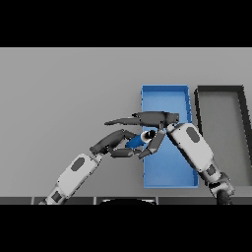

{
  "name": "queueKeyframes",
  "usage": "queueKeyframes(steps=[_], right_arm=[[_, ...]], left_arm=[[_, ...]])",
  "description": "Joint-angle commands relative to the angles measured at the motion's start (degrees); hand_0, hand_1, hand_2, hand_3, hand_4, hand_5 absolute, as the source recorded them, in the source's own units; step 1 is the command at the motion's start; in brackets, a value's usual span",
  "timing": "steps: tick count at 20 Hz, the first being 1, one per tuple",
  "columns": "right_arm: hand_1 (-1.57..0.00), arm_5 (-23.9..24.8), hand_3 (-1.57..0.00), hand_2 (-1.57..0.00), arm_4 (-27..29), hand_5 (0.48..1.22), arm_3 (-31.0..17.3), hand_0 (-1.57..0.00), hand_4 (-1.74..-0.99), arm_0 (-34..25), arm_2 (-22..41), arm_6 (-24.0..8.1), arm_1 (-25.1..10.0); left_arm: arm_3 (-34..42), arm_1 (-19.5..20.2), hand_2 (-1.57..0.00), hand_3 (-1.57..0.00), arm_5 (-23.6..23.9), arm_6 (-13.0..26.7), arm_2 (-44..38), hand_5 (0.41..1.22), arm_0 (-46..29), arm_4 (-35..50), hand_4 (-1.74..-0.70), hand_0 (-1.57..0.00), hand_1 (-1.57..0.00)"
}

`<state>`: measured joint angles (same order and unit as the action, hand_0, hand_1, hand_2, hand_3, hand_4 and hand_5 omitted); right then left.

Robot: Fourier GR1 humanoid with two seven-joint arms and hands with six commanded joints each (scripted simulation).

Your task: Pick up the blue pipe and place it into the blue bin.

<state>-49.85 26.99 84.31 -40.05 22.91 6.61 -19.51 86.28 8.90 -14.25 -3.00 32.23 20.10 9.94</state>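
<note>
Blue pipe [136, 141] is what we see first: a short tube with a pale open end facing right, lying at the left wall of the blue bin [165, 91], partly over its edge. It sits between our two robot hands. Our left robot hand [114, 142] comes in from the lower left on its white and grey arm, and its dark fingers are curled round the left part of the pipe, pinching it from above and below. Our right robot hand [150, 119] reaches in from the lower right across the blue bin; its palm hangs just above the pipe, some fingers stretch straight out to the left over the counter [59, 98], and others point down beside the pipe's pale end, close to it or touching; we cannot tell which. This robot hand looks spread and relaxed. To the right of the blue bin, just beside it, stands a dark bin [220, 89] with a grey floor.
</note>
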Motion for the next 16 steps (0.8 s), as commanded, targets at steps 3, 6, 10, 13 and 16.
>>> queueKeyframes(steps=[3, 6, 10, 13, 16], right_arm=[[-0.31, 0.02, -0.23, -0.33, -0.30, 0.528, -0.43, -0.28, -1.352, -2.08, 1.87, -0.78, 0.95], [-0.89, -0.01, -0.70, -0.89, -0.10, 0.573, -0.81, -0.87, -1.503, -2.62, 3.05, 0.29, 0.22], [-1.29, -0.01, -1.19, -1.29, 2.81, 0.809, -0.64, -1.28, -1.475, -1.93, 4.16, -0.55, 0.45], [-1.43, 0.77, -1.38, -1.43, 2.61, 1.010, 1.36, -1.42, -1.456, -0.69, 3.72, -0.66, 0.47], [-1.50, -0.09, -1.47, -1.50, -0.96, 1.113, 1.79, -1.50, -1.469, 0.05, 3.15, 0.79, 1.99]], left_arm=[[0.29, 1.02, -1.09, -0.92, 0.95, -0.72, 0.94, 1.221, 0.60, -4.21, -1.61, -1.24, -1.12], [0.36, 1.40, -0.85, -0.66, 1.34, 1.50, 1.59, 1.221, 1.46, -6.73, -1.64, -0.89, -0.87], [0.91, -0.08, -1.27, -0.53, 1.33, 0.02, 0.49, 1.206, 0.62, -3.74, -1.70, -1.29, -1.28], [1.27, -0.89, -1.42, -0.59, 1.50, -0.01, -0.15, 1.214, -0.27, -2.32, -1.72, -1.43, -1.42], [1.37, -0.09, -1.49, -0.53, 2.06, -1.23, -0.16, 1.217, -0.64, -2.93, -1.73, -1.50, -1.45]])
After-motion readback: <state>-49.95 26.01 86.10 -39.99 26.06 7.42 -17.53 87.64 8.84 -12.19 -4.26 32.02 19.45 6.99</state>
